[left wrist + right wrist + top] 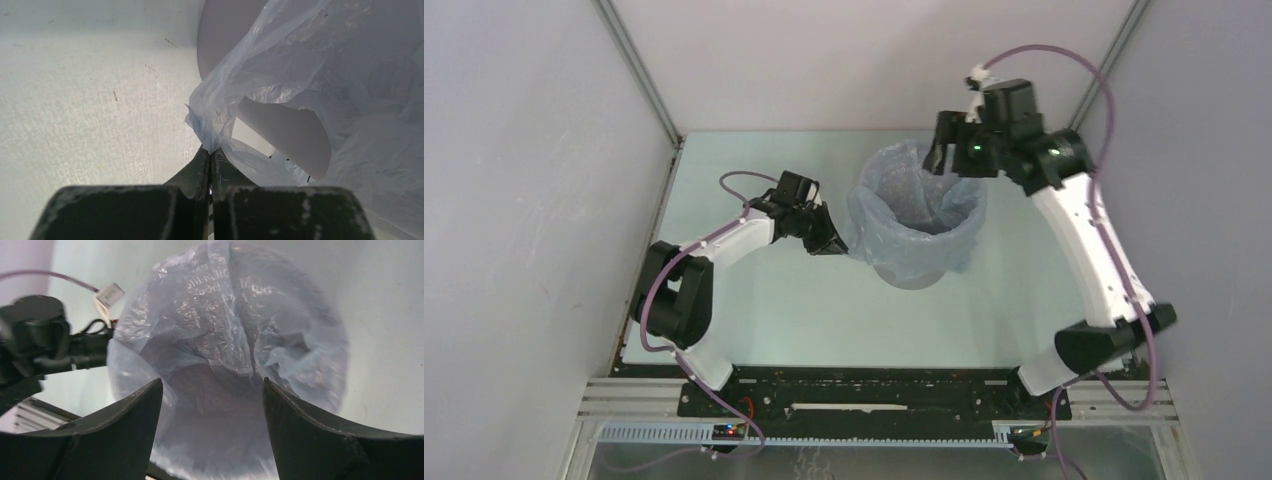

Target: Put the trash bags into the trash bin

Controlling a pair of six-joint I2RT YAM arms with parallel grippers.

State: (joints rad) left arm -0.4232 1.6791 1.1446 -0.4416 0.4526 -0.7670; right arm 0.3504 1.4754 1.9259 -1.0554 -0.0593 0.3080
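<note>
Gripping claw: left gripper [829, 243] [210, 152], jaws pressed together on a bunched fold at the edge of the trash bag [914, 245] [310, 70] [225, 315].
Left gripper place: at 9 o'clock of the trash bin [909, 279] [220, 35], just beside its outer wall and low, near the table [764, 310].
Trash bag: pale blue wrinkly film lining the trash bin, its mouth open, its edge turned out over the lip and hanging down the outside. Faint printed letters show on the film in the right wrist view.
Trash bin: upright near the table's middle, a little toward 12 o'clock. Only its lower grey wall shows below the film.
Right gripper [937, 160] [210, 382]: fingers spread wide with nothing between them, above the rim at about 1 o'clock, aimed down into the lined mouth.
Contact of right fingers with film: cannot tell.
</note>
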